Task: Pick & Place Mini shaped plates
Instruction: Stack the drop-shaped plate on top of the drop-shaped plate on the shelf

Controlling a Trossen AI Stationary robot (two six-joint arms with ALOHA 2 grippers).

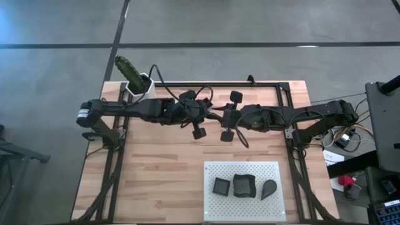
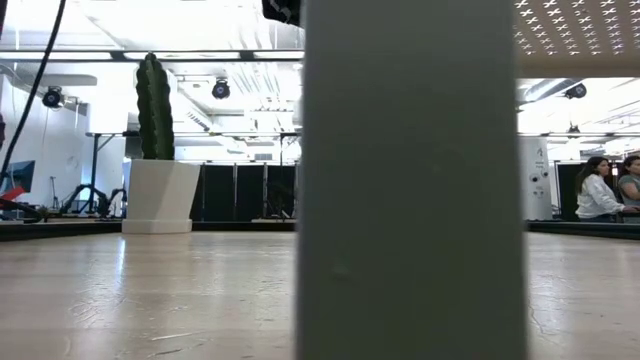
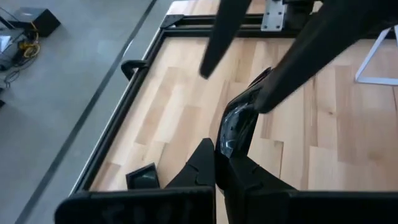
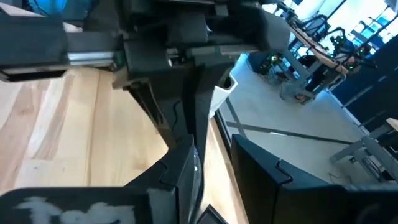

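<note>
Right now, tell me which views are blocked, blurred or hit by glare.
Low view: a pale blurred upright fills the middle, hiding the table behind it; bright ceiling lights wash out the top. Left wrist view: a shiny dark plate, held edge-on in the left gripper, glints. Right wrist view: the right gripper and the other arm close up are blurred. High view: evenly lit.

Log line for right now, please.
left gripper: shut on mini plate above mid-table | right gripper: open, facing it | white board: three plates | phase: handover likely
</note>
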